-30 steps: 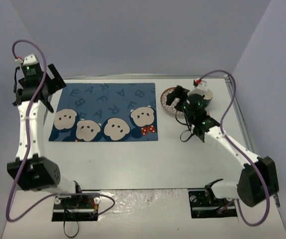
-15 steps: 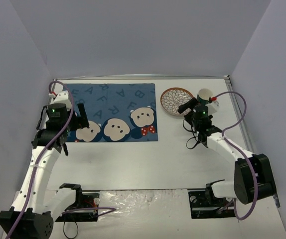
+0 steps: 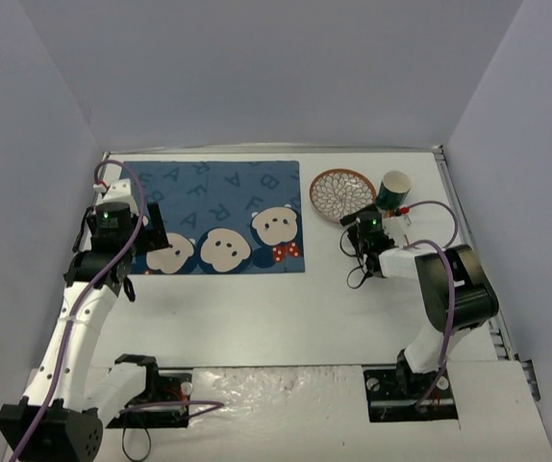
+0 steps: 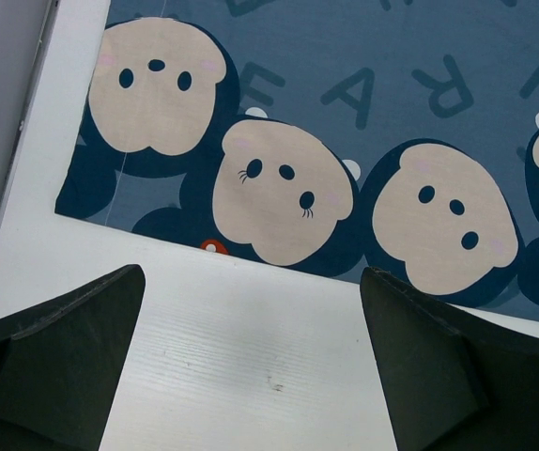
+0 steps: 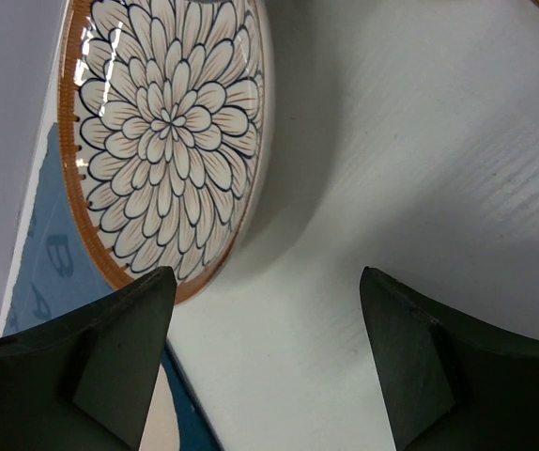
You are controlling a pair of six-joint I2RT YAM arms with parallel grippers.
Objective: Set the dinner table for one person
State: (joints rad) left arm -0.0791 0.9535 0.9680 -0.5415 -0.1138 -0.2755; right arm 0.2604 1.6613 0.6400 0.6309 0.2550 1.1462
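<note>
— Where is the worktop sitting?
— The white worktop (image 3: 286, 308) is lying under the blue placemat (image 3: 207, 217) and spreading out past all its edges.
— Is any writing showing?
— The placemat is showing scattered dark letters, A, F, R and B among them, behind a row of bear faces.
— And the claws?
— The left claw (image 4: 251, 282) is hanging over the placemat's near left corner, jaws gaping wide, gripping nothing. The right claw (image 5: 268, 282) is hovering off the placemat's right edge, at the rim of the flower-patterned plate (image 5: 161, 132), jaws well apart and empty. A dark green cup (image 3: 392, 188) is standing farther right, just beyond the plate.
</note>
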